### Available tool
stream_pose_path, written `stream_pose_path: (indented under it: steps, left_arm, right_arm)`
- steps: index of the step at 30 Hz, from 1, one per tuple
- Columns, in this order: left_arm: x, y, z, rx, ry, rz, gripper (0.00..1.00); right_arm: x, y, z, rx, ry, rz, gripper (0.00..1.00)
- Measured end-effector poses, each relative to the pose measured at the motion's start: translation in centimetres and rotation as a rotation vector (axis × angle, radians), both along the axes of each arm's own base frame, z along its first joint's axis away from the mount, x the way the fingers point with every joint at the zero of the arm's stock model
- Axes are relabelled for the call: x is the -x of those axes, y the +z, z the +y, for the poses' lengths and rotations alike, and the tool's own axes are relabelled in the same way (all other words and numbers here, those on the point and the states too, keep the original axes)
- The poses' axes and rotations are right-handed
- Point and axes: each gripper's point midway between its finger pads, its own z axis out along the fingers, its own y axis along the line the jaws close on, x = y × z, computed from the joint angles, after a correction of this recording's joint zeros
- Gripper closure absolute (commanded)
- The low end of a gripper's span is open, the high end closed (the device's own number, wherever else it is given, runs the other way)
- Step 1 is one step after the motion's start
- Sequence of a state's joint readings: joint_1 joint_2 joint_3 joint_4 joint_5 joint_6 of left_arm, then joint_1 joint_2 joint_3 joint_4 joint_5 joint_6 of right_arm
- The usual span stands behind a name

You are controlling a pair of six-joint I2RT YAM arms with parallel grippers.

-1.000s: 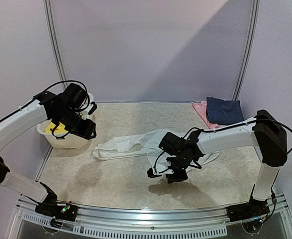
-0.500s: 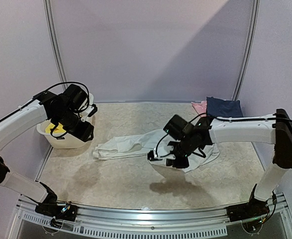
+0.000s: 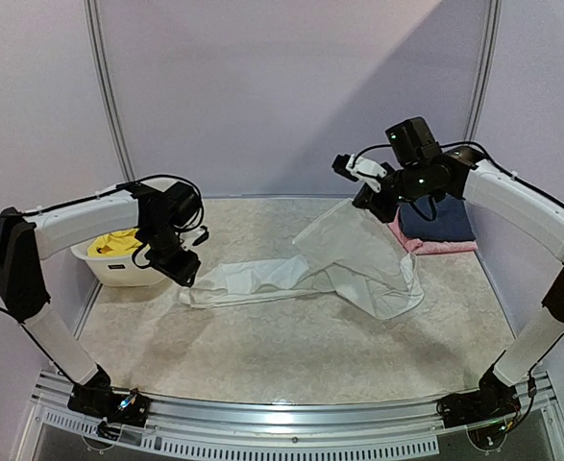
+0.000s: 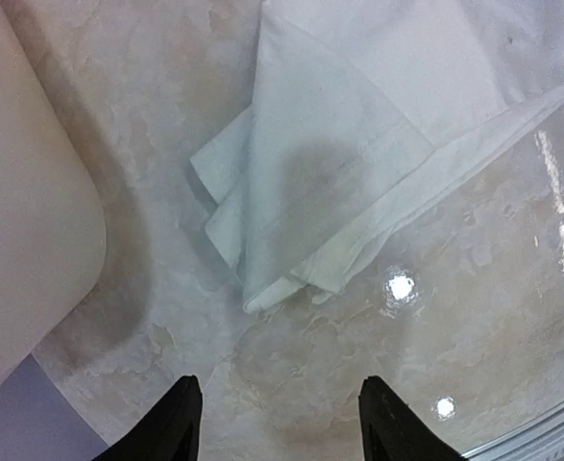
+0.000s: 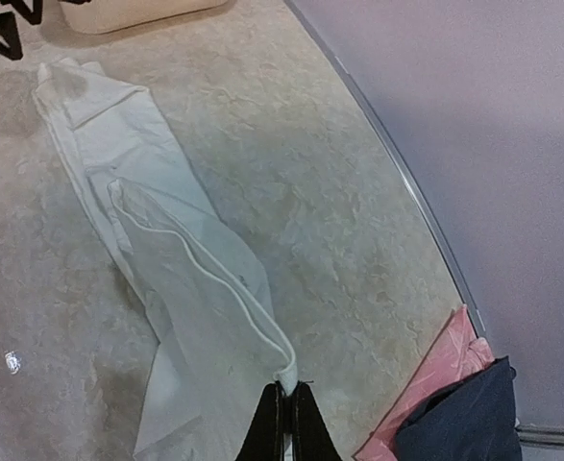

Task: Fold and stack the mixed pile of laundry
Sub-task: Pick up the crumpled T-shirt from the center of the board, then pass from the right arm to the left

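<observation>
The white T-shirt (image 3: 358, 264) lies stretched across the table, its left end bunched (image 4: 330, 182). My right gripper (image 3: 363, 200) is shut on a hem edge (image 5: 286, 379) and holds that part raised at the back right, so the cloth drapes down from it. My left gripper (image 3: 183, 276) hovers open just above the table by the shirt's left end, with only bare table between its fingertips (image 4: 280, 423). The yellow shorts (image 3: 116, 244) sit in the white basket (image 3: 109, 271) at the left.
Folded pink cloth (image 3: 406, 240) and navy cloth (image 3: 435, 216) lie at the back right, near my right gripper; both cloths show in the right wrist view (image 5: 433, 394) (image 5: 464, 423). The basket wall (image 4: 22, 240) is close on the left of my left gripper. Metal rails edge the table.
The right gripper closed on the T-shirt's hem and carried it up and to the back right, unfurling the cloth. The left arm came down by the shirt's left end.
</observation>
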State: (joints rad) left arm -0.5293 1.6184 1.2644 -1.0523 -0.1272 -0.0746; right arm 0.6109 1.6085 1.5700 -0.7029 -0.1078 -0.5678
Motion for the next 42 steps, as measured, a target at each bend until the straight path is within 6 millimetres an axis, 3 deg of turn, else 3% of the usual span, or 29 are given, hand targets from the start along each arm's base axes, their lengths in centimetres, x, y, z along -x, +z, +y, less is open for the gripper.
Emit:
stream_pose_path:
  steps: [4, 7, 13, 16, 19, 26, 30, 37, 42]
  left_arm:
    - [-1.9, 0.6, -2.5, 0.023, -0.033, -0.038, 0.41]
    - [-3.0, 2.7, -6.6, 0.095, -0.11, -0.129, 0.4]
    - [-2.3, 10.0, -16.8, 0.411, -0.346, -0.352, 0.36]
    - [-1.9, 14.4, -20.2, 0.588, -0.43, -0.459, 0.36]
    - [-1.8, 16.9, -22.5, 0.682, -0.5, -0.532, 0.36]
    - [0.3, 17.2, -29.4, 0.754, -0.665, -0.562, 0.36]
    - [1.5, 17.2, -32.2, 0.789, -0.726, -0.556, 0.36]
    - [1.8, 17.5, -34.9, 0.825, -0.761, -0.559, 0.42]
    - [1.9, 16.8, -35.7, 0.82, -0.779, -0.552, 0.58]
  right_arm:
    - [-1.6, 1.3, -1.9, -0.04, -0.077, 0.001, 1.0]
    - [-1.7, 2.1, -2.2, -0.076, -0.086, 0.013, 1.0]
    - [0.8, 2.2, -1.0, -0.138, 0.003, 0.107, 1.0]
    - [2.3, 2.1, -0.4, -0.172, 0.054, 0.168, 1.0]
    - [3.9, 2.6, 0.2, -0.214, 0.107, 0.217, 1.0]
    - [7.1, 4.8, 0.6, -0.294, 0.208, 0.259, 1.0]
    - [8.1, 4.8, 0.7, -0.312, 0.233, 0.28, 1.0]
    - [8.8, 3.3, 0.7, -0.312, 0.242, 0.332, 1.0]
    - [9.4, 3.9, 0.7, -0.331, 0.259, 0.335, 0.99]
